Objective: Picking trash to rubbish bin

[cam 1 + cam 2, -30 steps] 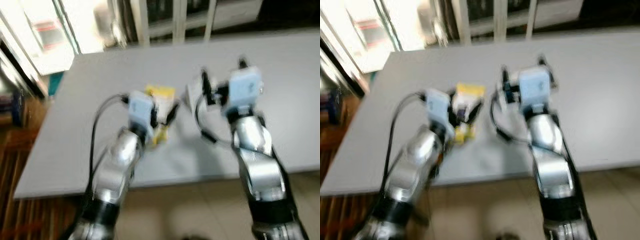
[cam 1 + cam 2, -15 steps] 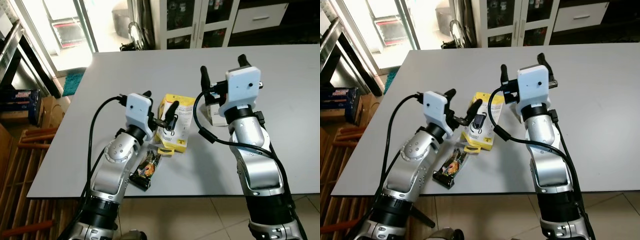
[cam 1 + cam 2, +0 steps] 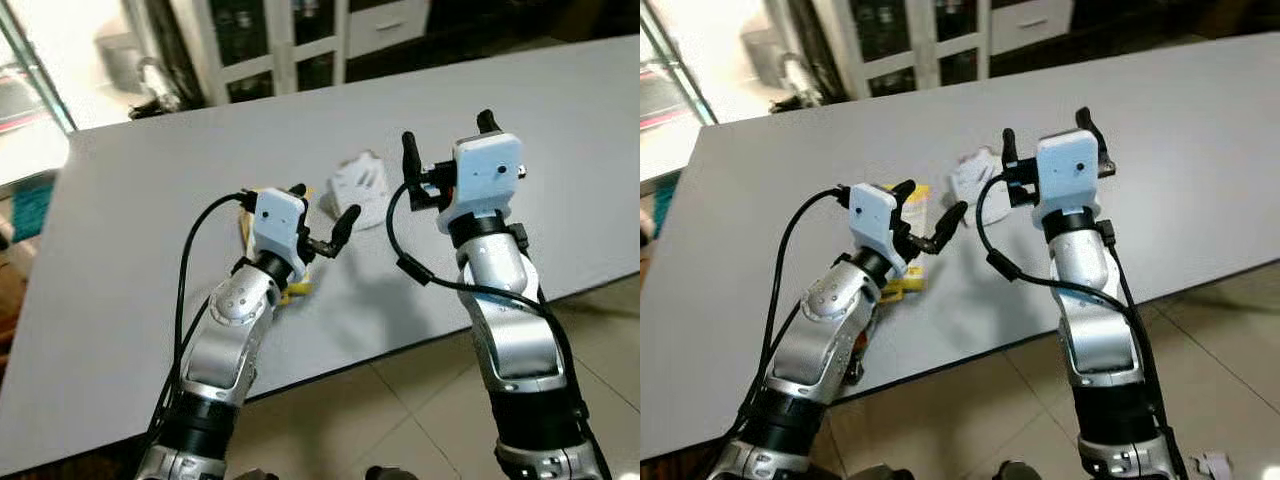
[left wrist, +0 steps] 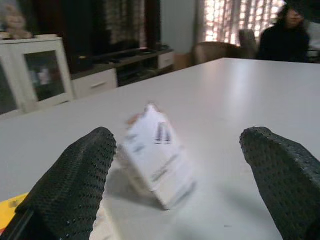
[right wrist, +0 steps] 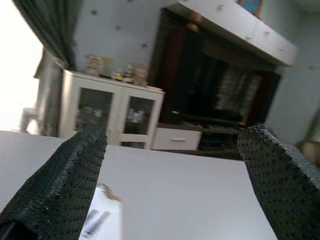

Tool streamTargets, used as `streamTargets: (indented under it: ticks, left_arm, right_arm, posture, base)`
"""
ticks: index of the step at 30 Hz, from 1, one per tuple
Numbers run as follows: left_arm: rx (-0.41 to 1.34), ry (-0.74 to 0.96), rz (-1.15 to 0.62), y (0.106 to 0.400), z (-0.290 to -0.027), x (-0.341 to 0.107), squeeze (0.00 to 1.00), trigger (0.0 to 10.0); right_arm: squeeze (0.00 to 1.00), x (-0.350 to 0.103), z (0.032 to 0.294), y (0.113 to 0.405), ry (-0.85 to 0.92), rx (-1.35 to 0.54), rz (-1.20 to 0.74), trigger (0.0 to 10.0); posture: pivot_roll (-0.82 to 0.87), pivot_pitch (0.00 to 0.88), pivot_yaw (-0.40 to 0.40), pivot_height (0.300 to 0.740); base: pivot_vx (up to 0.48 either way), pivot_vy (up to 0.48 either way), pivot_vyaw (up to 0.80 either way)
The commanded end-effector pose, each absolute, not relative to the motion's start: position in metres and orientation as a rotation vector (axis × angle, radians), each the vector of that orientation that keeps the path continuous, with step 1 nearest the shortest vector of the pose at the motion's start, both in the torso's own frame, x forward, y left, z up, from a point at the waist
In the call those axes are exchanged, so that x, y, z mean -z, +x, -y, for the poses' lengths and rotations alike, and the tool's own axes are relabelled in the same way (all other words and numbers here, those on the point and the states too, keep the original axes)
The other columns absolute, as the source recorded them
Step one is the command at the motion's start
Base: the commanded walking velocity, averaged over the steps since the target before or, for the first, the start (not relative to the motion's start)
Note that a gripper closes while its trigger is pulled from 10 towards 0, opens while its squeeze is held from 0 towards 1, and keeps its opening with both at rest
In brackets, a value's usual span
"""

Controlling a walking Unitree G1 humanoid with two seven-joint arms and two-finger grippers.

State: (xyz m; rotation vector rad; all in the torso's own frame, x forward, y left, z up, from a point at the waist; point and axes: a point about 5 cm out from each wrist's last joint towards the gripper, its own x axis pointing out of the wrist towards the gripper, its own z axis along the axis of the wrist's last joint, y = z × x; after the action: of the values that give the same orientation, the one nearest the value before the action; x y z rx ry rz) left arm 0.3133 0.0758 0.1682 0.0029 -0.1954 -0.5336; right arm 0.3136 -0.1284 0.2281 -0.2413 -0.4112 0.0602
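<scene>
Two silver arms reach over a grey tabletop (image 3: 130,220) strewn with trash. The left pincer (image 3: 318,217) hangs released and empty, its black fingers (image 4: 75,185) spread wide, just above a yellow packet (image 3: 912,195) that lies flat under the wrist, mostly hidden by the arm. The right pincer (image 3: 445,150) is likewise released and holds nothing, raised above the tabletop with its fingers (image 5: 55,185) pointing up and away.

Between the two pincers, a little beyond them, sits a crumpled white carton (image 3: 362,186). In the left wrist view the carton (image 4: 157,157) stands tilted on the tabletop, squarely between that pincer's open fingers but not touching either.

No rubbish bin can be made out in these frames, and nothing has been lifted yet.

The carton looks light and thin-walled, likely to crush or skid on the smooth surface if pinched hard. A gentle grip across its narrow sides, low on the body, seems the safest hold. The yellow packet appears flat and slick; it would probably need catching by a raised edge.

A person in dark clothing (image 4: 285,32) sits at the far end, well apart from the arms.
</scene>
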Motion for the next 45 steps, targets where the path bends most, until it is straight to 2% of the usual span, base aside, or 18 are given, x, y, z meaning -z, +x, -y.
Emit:
streamTargets:
  ticks: [1, 11, 17, 21, 41, 45]
  left_arm:
    - [0.529, -0.005, 0.199, 0.312, -0.079, -0.17, 0.0, 10.0]
    - [0.522, 0.004, 0.191, 0.312, -0.08, -0.169, 0.0, 10.0]
    - [0.523, 0.013, 0.184, 0.31, -0.08, -0.168, 0.0, 10.0]
    - [0.522, 0.02, 0.176, 0.309, -0.083, -0.167, 0.0, 10.0]
    - [0.498, 0.039, 0.15, 0.308, -0.089, -0.166, 0.0, 10.0]
    - [0.495, 0.027, 0.15, 0.308, -0.09, -0.166, 0.0, 10.0]
  right_arm:
    - [0.0, -0.226, 0.127, 0.314, -0.231, -0.066, 0.396, 10.0]
    - [0.0, -0.224, 0.126, 0.313, -0.254, -0.071, 0.393, 10.0]
    - [0.0, -0.222, 0.125, 0.312, -0.246, -0.064, 0.381, 10.0]
    - [0.0, -0.22, 0.125, 0.312, -0.235, -0.062, 0.373, 10.0]
    - [0.0, -0.218, 0.12, 0.311, -0.229, -0.072, 0.367, 10.0]
    - [0.0, -0.217, 0.119, 0.311, -0.231, -0.075, 0.365, 10.0]
  posture:
    - [-0.05, 0.073, 0.054, 0.74]
    - [-0.05, 0.08, 0.056, 0.74]
    - [-0.04, 0.094, 0.059, 0.74]
    - [-0.03, 0.105, 0.063, 0.74]
    - [-0.02, 0.112, 0.066, 0.74]
    - [-0.02, 0.113, 0.066, 0.74]
  base:
    - [0.0, 0.0, 0.0]
    - [0.0, 0.0, 0.0]
    - [0.0, 0.0, 0.8]
    - [0.0, 0.0, 0.13]
    - [0.0, -0.45, 0.0]
    - [0.0, 0.0, 0.0]
